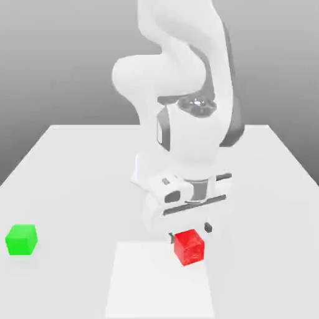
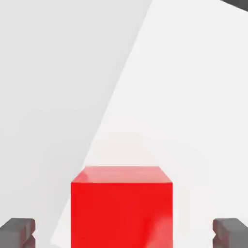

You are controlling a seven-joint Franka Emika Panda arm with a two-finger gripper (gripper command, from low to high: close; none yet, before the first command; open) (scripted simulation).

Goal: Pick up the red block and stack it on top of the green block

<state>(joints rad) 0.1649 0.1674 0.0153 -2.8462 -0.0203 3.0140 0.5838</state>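
Note:
The red block (image 1: 189, 247) lies on the white table near its front, directly under my gripper (image 1: 190, 232). In the hand view the red block (image 2: 121, 206) sits between the two dark fingertips (image 2: 18, 232), with clear gaps on both sides, so the gripper (image 2: 123, 233) is open and not touching it. The fingers hover just above and around the block's top. The green block (image 1: 22, 240) rests far off at the exterior view's left, near the table's edge, apart from everything else.
A lighter white rectangular patch (image 1: 161, 280) covers the table's front middle, and the red block stands at its far right corner. The white arm (image 1: 180, 124) rises behind the gripper. The table's left edge runs close to the green block.

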